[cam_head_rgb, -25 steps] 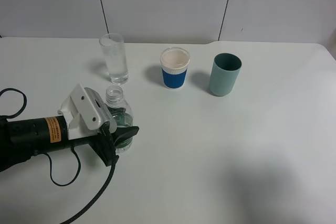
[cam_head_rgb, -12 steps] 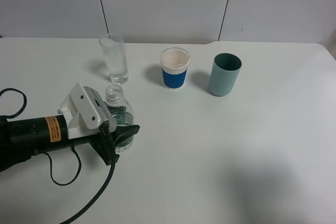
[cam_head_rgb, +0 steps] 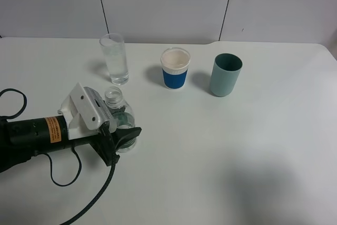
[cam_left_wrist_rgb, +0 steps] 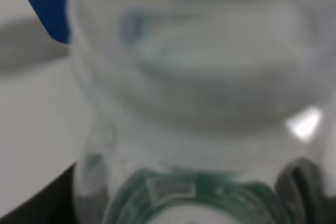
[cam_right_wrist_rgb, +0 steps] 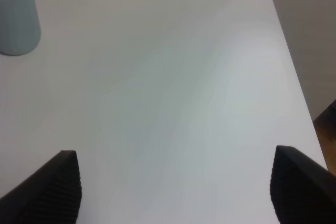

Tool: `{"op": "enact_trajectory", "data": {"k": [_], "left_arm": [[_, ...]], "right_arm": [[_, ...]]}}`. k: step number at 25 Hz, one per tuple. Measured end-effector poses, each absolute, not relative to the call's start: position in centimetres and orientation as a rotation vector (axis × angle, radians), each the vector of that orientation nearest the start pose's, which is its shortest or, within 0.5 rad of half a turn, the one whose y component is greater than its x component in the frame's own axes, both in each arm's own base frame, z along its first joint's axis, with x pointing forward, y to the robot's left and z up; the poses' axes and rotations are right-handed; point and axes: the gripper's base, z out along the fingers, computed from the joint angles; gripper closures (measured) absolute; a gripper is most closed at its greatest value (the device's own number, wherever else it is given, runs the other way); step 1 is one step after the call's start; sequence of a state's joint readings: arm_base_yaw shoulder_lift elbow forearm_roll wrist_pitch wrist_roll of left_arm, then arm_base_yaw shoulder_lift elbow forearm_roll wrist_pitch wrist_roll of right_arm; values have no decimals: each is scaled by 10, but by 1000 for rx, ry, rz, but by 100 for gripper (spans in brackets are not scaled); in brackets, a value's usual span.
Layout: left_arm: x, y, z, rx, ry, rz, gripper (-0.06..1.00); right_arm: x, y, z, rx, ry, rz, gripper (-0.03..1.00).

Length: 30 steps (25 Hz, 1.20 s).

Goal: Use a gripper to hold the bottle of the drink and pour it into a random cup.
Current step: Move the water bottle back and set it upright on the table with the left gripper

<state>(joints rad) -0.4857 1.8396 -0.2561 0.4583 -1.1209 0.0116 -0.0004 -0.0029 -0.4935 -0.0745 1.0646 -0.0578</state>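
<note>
The small clear bottle of the drink (cam_head_rgb: 117, 104), capless with a green label, stands near the table's left front. My left gripper (cam_head_rgb: 124, 129), black with a white bracket and an orange label, is shut around the bottle's body. In the left wrist view the bottle (cam_left_wrist_rgb: 199, 93) fills the frame, blurred, with its green label at the bottom. The tall clear glass cup (cam_head_rgb: 115, 59) stands just beyond the bottle. My right gripper (cam_right_wrist_rgb: 176, 192) is open and empty over bare table; it is out of the high view.
A blue-and-white cup (cam_head_rgb: 175, 68) stands at the back middle and also shows in the left wrist view (cam_left_wrist_rgb: 46, 1). A teal-green cup (cam_head_rgb: 226, 75) stands to its right and shows in the right wrist view (cam_right_wrist_rgb: 17, 17). The table's right edge (cam_right_wrist_rgb: 294, 87) is near the right gripper.
The bottle's neck has shifted very slightly to the left in my left gripper. Nothing else has moved.
</note>
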Motion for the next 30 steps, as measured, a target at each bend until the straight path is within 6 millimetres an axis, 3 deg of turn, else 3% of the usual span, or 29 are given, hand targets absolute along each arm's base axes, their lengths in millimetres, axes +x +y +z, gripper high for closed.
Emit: {"op": "enact_trajectory", "data": {"k": [8, 14, 30], "left_arm": [[186, -139, 103, 928, 1772, -584, 16], [186, -139, 103, 905, 1784, -601, 15], [156, -110, 142, 772, 1773, -490, 15]], "right_arm": [[-5, -6, 275, -55, 2051, -126, 23], [-5, -6, 275, -55, 2051, -126, 23], [-5, -6, 275, -55, 2051, -126, 23]]}}
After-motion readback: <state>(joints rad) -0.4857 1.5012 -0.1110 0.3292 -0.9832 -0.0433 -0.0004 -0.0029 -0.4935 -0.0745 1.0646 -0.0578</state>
